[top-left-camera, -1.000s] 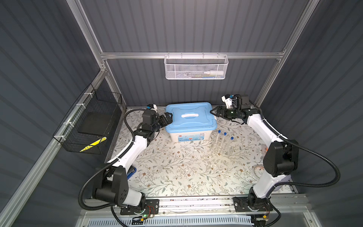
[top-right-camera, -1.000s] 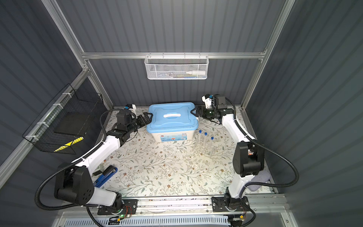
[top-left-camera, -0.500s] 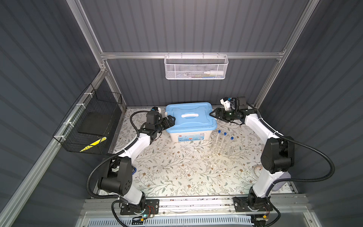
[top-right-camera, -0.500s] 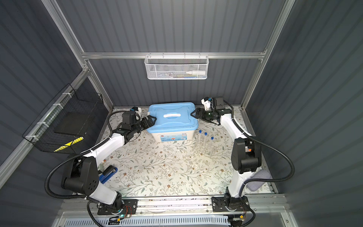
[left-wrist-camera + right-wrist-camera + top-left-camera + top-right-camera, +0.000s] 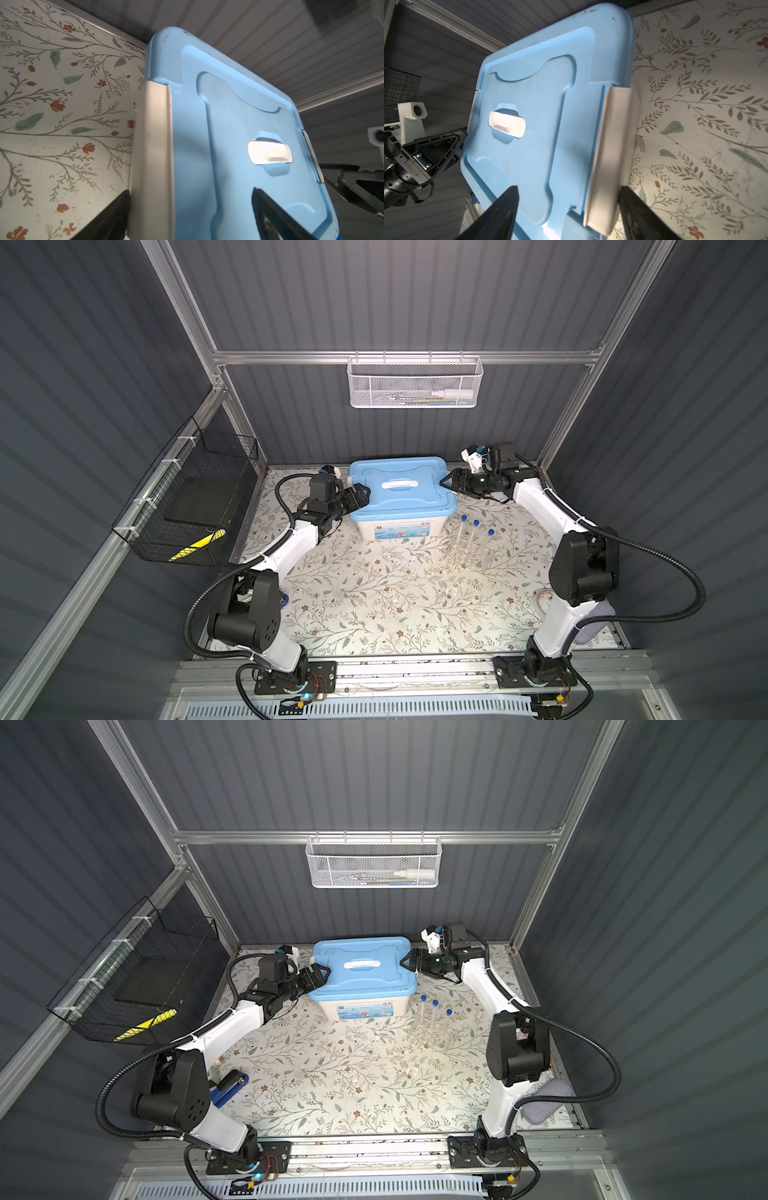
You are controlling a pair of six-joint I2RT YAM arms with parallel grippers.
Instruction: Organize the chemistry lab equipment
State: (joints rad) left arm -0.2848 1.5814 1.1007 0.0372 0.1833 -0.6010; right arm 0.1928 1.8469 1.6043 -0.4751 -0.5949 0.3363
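Note:
Three blue-capped test tubes (image 5: 476, 531) stand in a clear rack (image 5: 469, 558) on the floral mat, right of a white bin with a blue lid (image 5: 399, 489). A faint clear glass vessel (image 5: 410, 562) sits in front of the bin. A roll of clear tape (image 5: 541, 598) shows partly behind the right arm. My left gripper (image 5: 365, 492) (image 5: 190, 192) is open, its jaws straddling the bin's left white latch (image 5: 153, 145) and the lid edge. My right gripper (image 5: 444, 483) (image 5: 568, 188) is open the same way over the right latch (image 5: 612, 145).
A white mesh basket (image 5: 415, 383) hangs on the back wall and a black wire basket (image 5: 187, 506) on the left wall. A blue-black stapler (image 5: 230, 1085) lies by the left arm's base. A grey cloth (image 5: 544, 1104) lies at the front right.
Both grippers have moved in to the bin's sides and now straddle its latches. Their jaws have narrowed a little.

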